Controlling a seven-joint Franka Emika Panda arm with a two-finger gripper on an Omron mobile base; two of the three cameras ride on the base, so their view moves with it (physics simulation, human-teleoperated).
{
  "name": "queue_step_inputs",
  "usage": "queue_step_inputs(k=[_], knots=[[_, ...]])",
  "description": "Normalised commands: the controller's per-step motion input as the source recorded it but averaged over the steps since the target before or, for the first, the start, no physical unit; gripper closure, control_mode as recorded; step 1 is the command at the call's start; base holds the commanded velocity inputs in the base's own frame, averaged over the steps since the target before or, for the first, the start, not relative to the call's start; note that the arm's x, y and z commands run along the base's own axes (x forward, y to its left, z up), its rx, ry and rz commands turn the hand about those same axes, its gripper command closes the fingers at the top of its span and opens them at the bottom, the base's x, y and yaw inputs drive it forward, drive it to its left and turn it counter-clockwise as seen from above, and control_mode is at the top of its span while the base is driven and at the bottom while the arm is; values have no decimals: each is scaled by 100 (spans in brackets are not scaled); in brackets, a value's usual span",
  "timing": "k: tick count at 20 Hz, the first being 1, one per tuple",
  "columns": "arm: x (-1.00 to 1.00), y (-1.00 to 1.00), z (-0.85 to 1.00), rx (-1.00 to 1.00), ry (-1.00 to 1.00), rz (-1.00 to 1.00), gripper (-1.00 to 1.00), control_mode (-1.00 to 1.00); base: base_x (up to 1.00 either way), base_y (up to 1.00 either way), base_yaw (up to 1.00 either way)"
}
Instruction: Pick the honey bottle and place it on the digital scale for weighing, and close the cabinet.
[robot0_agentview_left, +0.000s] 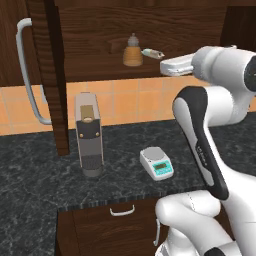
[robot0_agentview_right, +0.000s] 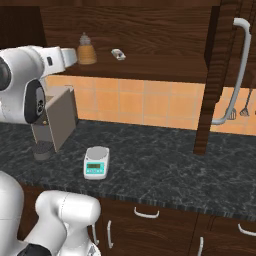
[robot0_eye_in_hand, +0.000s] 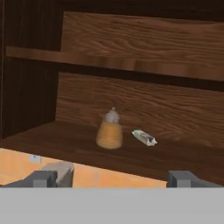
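Base views flank, hand view faces cabinet (robot0_eye_in_hand: 131, 105)

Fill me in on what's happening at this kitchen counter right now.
A white robot arm is reaching toward the open cabinet, its gripper open and empty, short of the shelf. The honey bottle stands upright on the cabinet's lower shelf, with a small pale tube lying beside it. Down on the black counter, the digital scale sits bare, next to a coffee machine. Nothing has been picked up yet, and the cabinet doors hang open.
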Motion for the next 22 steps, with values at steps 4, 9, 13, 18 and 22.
queue_step_inputs(k=[4,9,13,18,22], knots=[[23,8,26,1,-10,0,-100,-100,0,0,0],[64,3,1,3,7,0,-100,-100,0,0,0],[69,4,-5,0,5,0,-100,-100,0,0,0],[56,11,-9,0,0,0,-100,-100,0,0,0],[50,11,-9,0,0,0,-100,-100,0,0,0]])
